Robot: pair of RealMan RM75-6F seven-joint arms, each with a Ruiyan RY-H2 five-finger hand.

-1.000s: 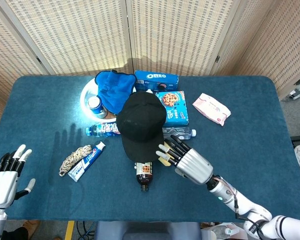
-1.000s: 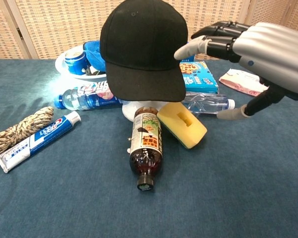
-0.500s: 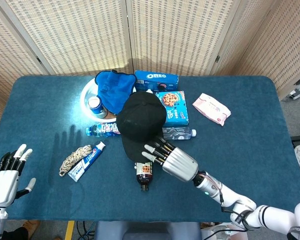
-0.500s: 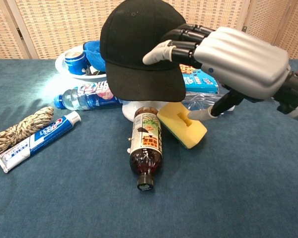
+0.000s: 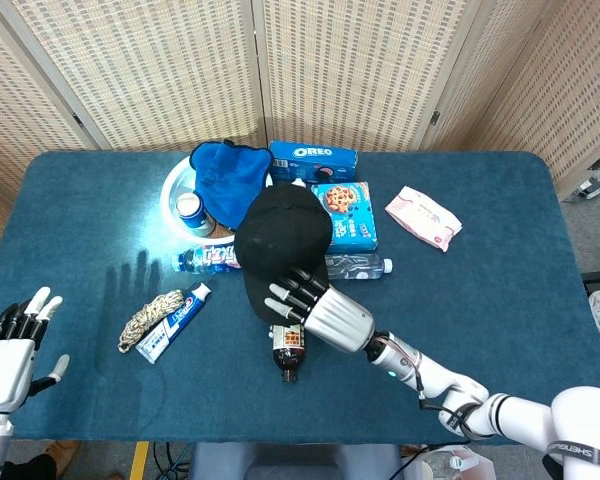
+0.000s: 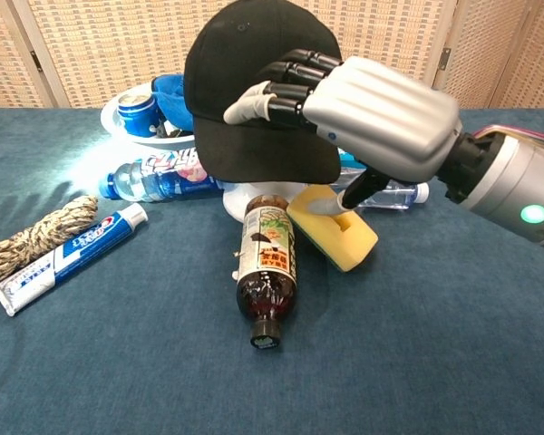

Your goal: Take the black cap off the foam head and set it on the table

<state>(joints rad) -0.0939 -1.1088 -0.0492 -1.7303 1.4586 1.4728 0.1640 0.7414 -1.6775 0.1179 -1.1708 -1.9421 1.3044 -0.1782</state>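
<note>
The black cap (image 5: 280, 240) (image 6: 245, 72) sits on the foam head in the middle of the table. Only the head's white base (image 6: 240, 203) shows under the brim. My right hand (image 5: 312, 307) (image 6: 367, 116) reaches in from the front right. Its fingers (image 6: 276, 91) lie spread on the cap's front just above the brim. The thumb (image 6: 337, 201) hangs below the brim, over a yellow sponge, and does not pinch the cap. My left hand (image 5: 12, 345) is open with fingers spread at the near left table edge, far from the cap.
A brown drink bottle (image 6: 267, 267) and the yellow sponge (image 6: 337, 231) lie just in front of the head. Toothpaste (image 6: 65, 256), a rope bundle (image 6: 32, 236) and a water bottle (image 6: 154, 178) lie to the left. Cookie boxes (image 5: 345, 212), a white bowl (image 5: 175, 190) and a pink packet (image 5: 422, 217) sit behind.
My right hand has swept left from beside the cap onto its front, so the fingers now rest on the crown above the brim. The left hand has barely moved.
</note>
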